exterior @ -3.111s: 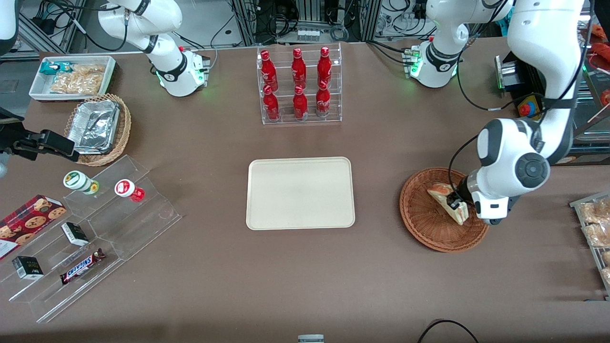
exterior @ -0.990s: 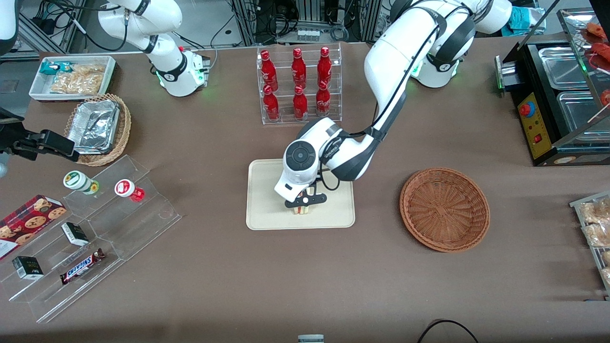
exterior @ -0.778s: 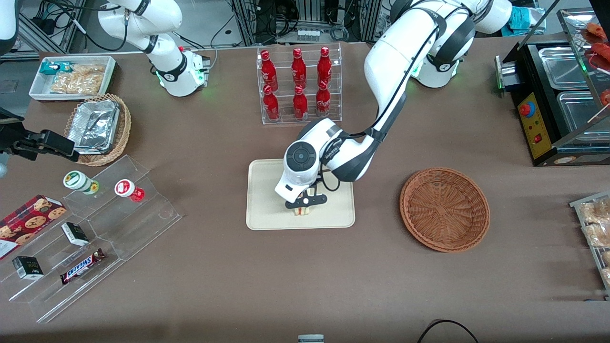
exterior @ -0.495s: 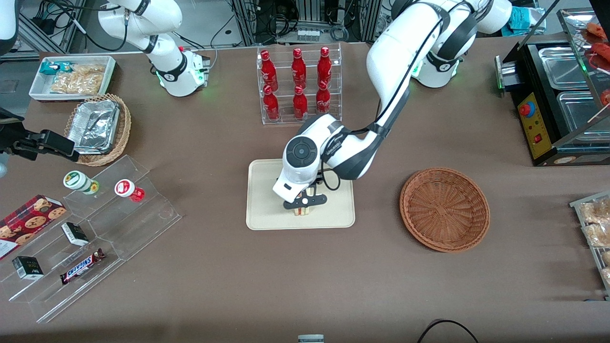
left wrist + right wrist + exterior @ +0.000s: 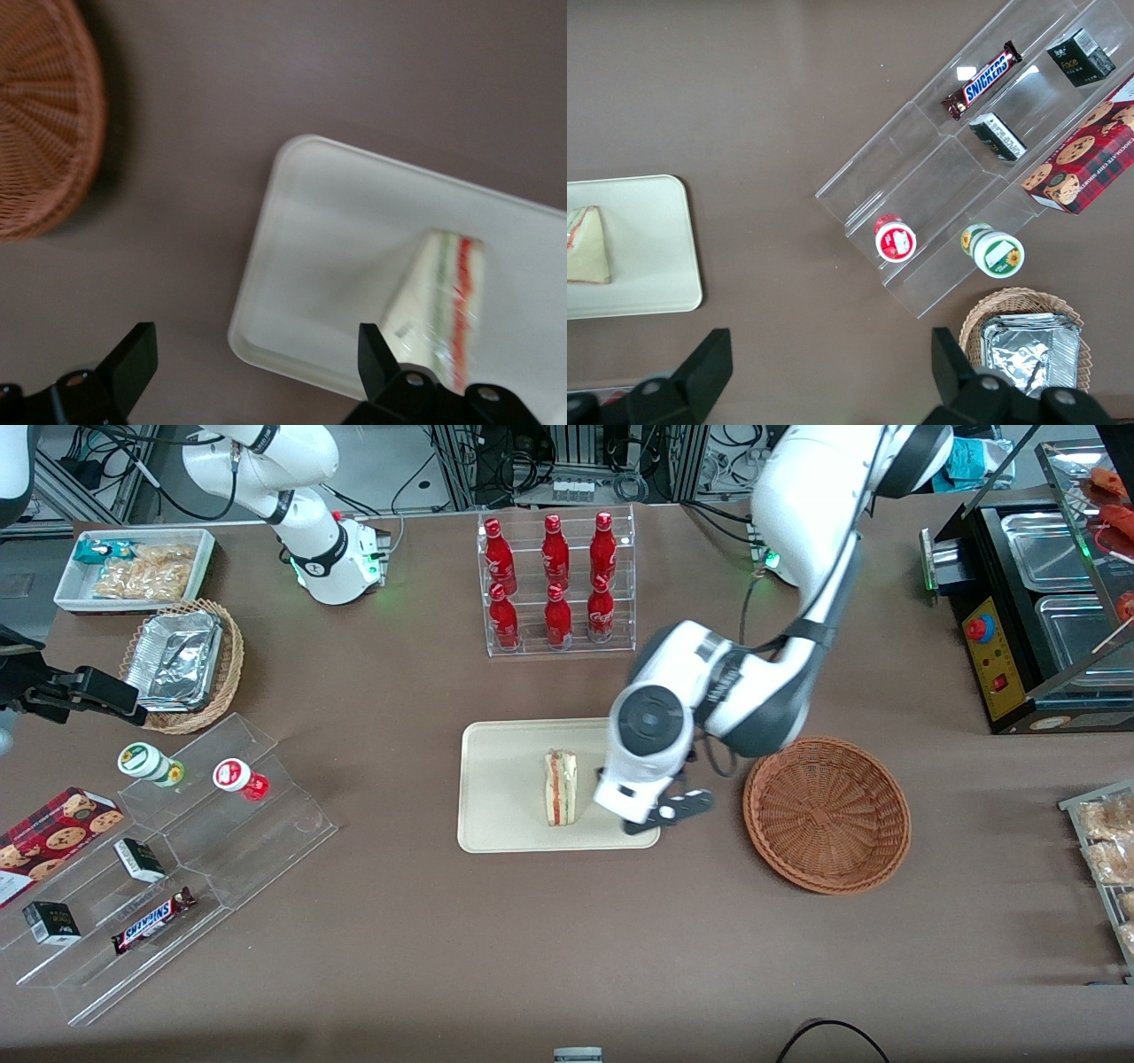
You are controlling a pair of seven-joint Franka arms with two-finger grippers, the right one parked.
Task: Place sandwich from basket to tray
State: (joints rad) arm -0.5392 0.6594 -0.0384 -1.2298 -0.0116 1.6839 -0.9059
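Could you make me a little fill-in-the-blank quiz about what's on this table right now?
1. The sandwich now rests on the ____.
2. The gripper hangs between the tray and the basket, with its fingers ____.
3. The basket holds ____ sandwiches.
4. The bottles in the clear rack are coloured ____.

Missing words: tray; open; no; red
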